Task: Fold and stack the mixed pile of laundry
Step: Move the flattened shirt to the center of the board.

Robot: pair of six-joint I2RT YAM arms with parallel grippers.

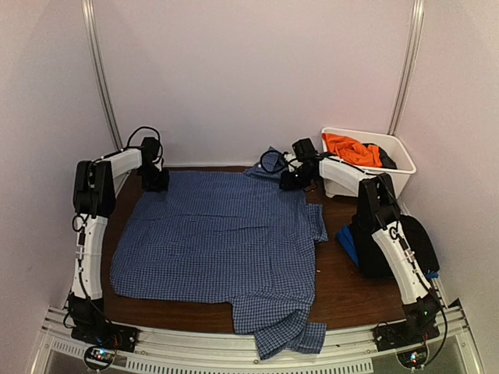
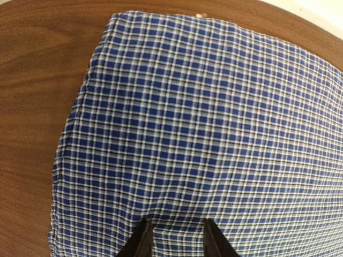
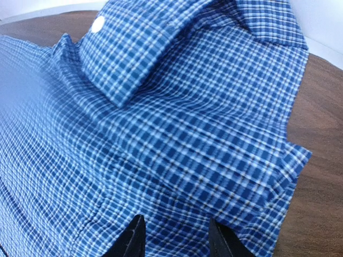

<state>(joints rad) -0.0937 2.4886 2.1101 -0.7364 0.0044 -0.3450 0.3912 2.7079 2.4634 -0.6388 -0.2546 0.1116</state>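
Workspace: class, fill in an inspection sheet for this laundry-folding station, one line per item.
Surface: brown table, bare around the cloth.
Job's things: checked shirt spread flat, a bunched part over the near rail; orange T-shirt in the tub; black and blue pieces heaped on the right.
Clutter: white tub, far right.
Hands: left hand at the shirt's far left corner, right hand by the collar; both have fingers apart on the cloth.
Cables: black loops at both wrists.
Surroundings: white walls.

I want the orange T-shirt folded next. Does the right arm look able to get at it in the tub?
Probably yes: the orange T-shirt lies uncovered in the open tub, beside the right tool.
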